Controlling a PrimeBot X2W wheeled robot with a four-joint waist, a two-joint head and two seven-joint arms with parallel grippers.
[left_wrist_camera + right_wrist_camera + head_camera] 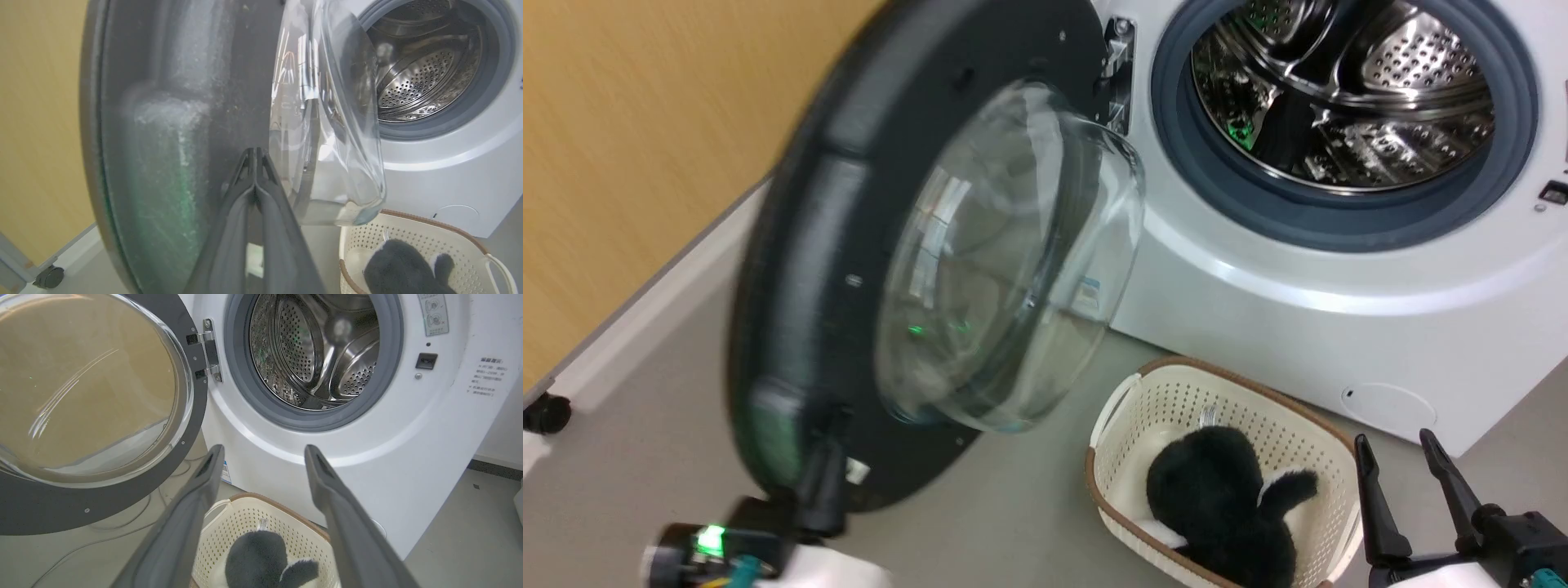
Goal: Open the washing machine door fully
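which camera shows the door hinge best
The right wrist view: the hinge is sharp and unobstructed, both brackets joining the washing machine door to the washing machine. The head view catches it partly, at the door's rim. In the left wrist view the glass bowl stands in front of it.

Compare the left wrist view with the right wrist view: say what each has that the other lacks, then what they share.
Left wrist view, not the right: the shut left gripper lying along the dark inner face of the washing machine door, and a caster wheel. Right wrist view, not the left: the open right gripper, the metal hinge, the latch socket. Both: the door's glass bowl, the steel drum, the basket holding a black plush toy.
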